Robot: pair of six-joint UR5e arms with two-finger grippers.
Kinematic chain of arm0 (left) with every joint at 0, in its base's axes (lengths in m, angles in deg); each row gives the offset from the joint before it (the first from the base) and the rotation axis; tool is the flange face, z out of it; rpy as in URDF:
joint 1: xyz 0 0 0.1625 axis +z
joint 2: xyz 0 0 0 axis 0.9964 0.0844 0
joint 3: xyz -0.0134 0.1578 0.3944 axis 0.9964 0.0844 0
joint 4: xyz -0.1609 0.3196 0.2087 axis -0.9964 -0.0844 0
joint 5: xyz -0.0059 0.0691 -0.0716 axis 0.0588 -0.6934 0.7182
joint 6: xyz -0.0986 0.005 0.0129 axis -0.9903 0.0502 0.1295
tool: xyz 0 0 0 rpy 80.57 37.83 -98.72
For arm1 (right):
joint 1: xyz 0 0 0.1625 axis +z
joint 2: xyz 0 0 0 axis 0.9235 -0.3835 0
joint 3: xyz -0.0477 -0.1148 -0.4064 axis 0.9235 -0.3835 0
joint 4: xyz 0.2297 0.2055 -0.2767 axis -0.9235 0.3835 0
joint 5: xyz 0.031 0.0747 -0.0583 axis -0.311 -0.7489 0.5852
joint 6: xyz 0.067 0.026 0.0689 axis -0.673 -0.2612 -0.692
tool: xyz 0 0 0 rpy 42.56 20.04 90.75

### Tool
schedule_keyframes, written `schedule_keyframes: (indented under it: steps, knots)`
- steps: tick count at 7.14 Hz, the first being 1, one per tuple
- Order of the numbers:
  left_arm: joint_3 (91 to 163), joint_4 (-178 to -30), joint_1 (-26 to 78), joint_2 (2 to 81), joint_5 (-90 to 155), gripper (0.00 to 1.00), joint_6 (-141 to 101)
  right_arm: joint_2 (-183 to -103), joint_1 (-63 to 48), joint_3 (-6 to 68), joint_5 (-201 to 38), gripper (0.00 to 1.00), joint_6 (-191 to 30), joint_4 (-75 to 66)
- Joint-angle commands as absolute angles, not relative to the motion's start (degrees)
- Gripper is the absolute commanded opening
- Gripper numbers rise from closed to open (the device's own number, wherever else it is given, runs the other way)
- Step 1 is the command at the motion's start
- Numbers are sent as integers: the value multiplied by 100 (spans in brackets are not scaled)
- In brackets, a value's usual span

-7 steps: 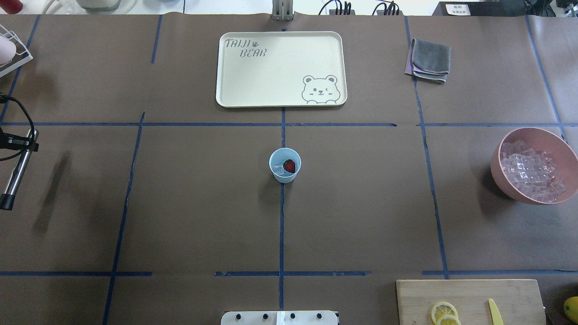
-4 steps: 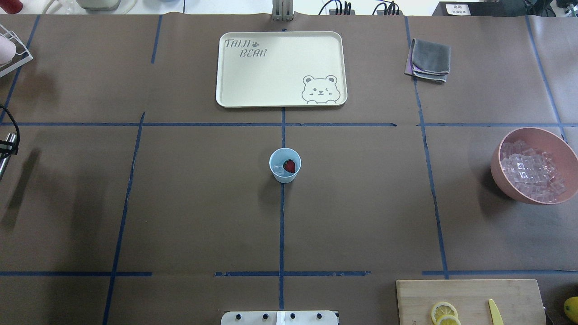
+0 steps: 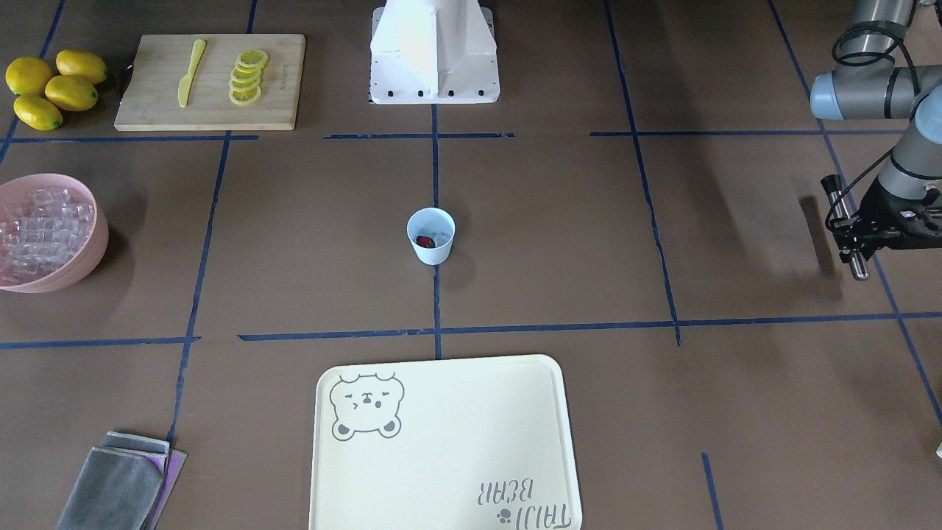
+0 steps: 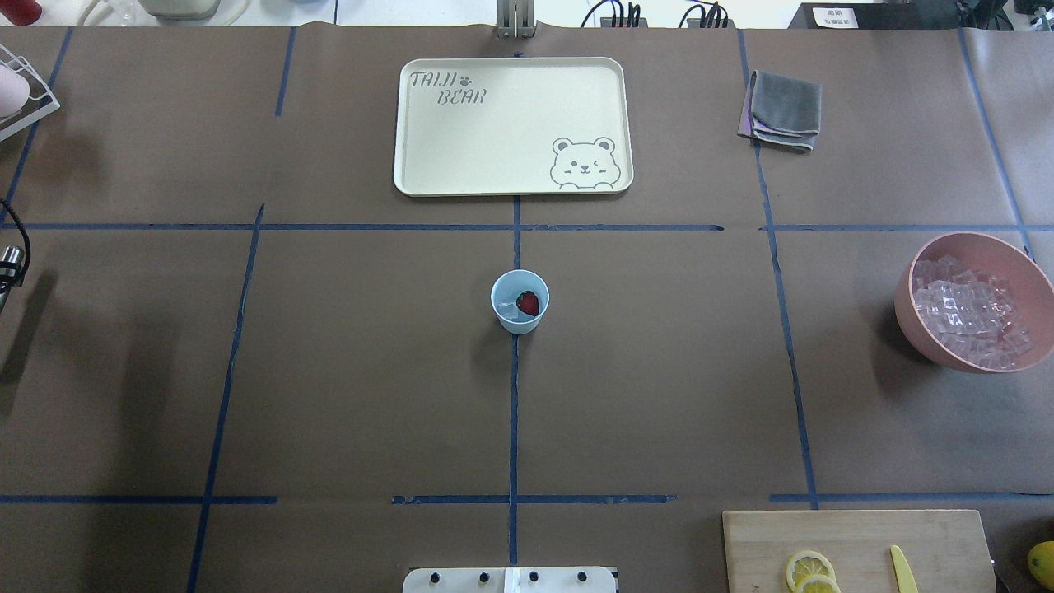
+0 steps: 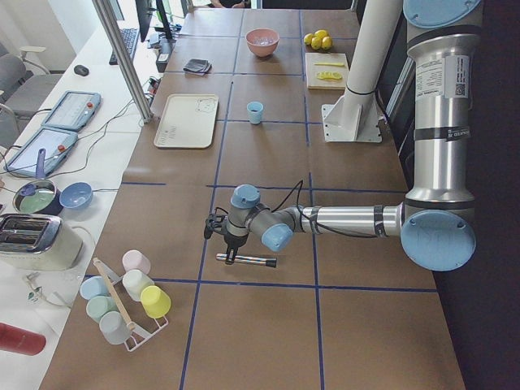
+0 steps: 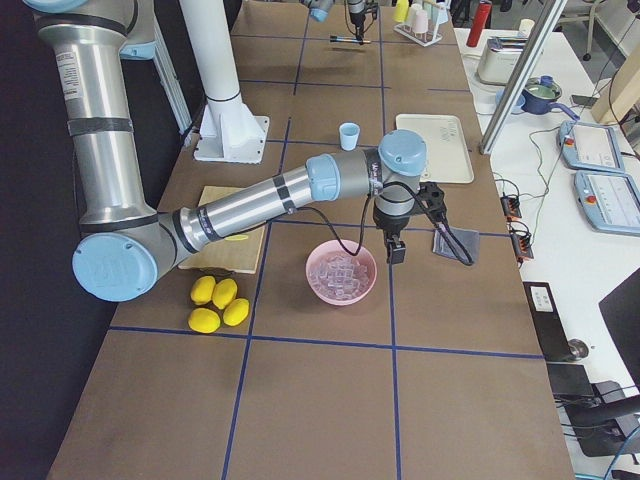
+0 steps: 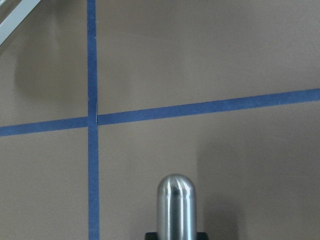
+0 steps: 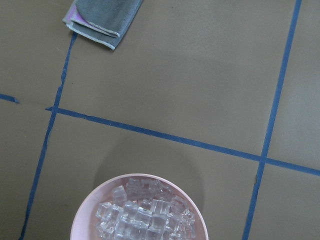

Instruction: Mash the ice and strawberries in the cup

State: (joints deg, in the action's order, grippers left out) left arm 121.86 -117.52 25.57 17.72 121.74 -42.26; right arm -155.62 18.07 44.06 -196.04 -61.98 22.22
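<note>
We clamp a muddler [image 3: 856,265] in our left gripper [image 3: 851,239], ready to mash strawberry [image 3: 424,241] and ice [image 3: 441,237] in the cup [image 3: 430,255]; right gripper [image 6: 396,252]: empty; open or closed, cannot tell.

A robotics lab: blue tape lines [image 4: 514,412] grid the brown paper-covered counter [image 4: 346,371], a white metal robot pedestal [image 3: 434,51] stands at the counter's edge, and grey cabled control pendants [image 5: 71,110] lie beside the counter.

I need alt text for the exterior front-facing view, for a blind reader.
A small pale blue cup holding a strawberry piece and ice stands at the centre of the table. At the right edge, the left gripper holds a metal muddler, far from the cup. A pink bowl of ice cubes sits far left.
</note>
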Motion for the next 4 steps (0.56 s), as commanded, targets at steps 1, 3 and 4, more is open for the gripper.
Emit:
schedule_keyframes:
  steps: [1,3,4]
  knots:
    - [12149,-11752,2557,1775,12173,6,-4221,-15562,1807,4405,-19604,100,-6198,2225]
    - [12131,-11787,2557,1766,12173,100,-4204,-15544,1807,4396,-19604,100,-6198,2225]
    - [12131,-11787,2557,1766,12181,100,-4203,-15535,1807,4396,-19595,100,-6190,2216]
